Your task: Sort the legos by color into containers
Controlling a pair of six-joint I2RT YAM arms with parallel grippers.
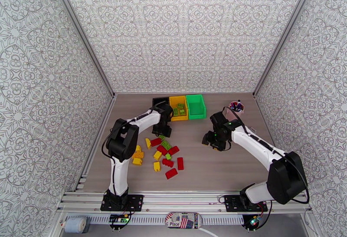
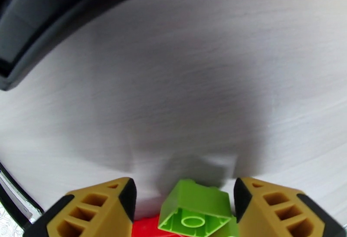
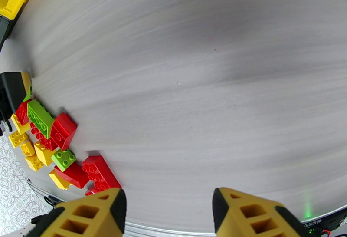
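Nearest the arm bases: loose pile of legos point(image 1: 161, 155) on the table point(image 3: 195, 81), red, yellow and light green mixed, none stacked neatly. Most of the sorting judged not yet done.

At the far end of that pile: left gripper point(image 2: 185, 192), low over a light green brick point(image 2: 195, 207). Jaws about half apart, one finger on either side of the brick, a sliver of gap visible on both sides, so no grip yet. Brick lying on its side, hollow underside toward the wrist camera, tilted and propped on a red brick point(image 2: 145, 230). Straddling stance probably chosen to pinch the two flat side walls. Risk noted: tilted perch, possible slip or twist on squeezing.

Off to the right, well apart from the pile: right gripper point(image 3: 169, 207) above bare table, fingers moderately apart, nothing between them. Likely parked there to stay clear of the left arm's working space.

Farther back, in a touching row: black bin point(image 1: 159, 102), yellow bin point(image 1: 178, 101), green bin point(image 1: 196, 113). Black bin just beyond the left gripper, a short carry. Several green bricks point(image 1: 179, 110) inside the yellow bin, a colour mismatch as judged against the task. Nothing discernible in the green bin; black bin interior too hidden to tell.

Farthest right: pink cup of pens point(image 1: 236, 106), no part of the sort.
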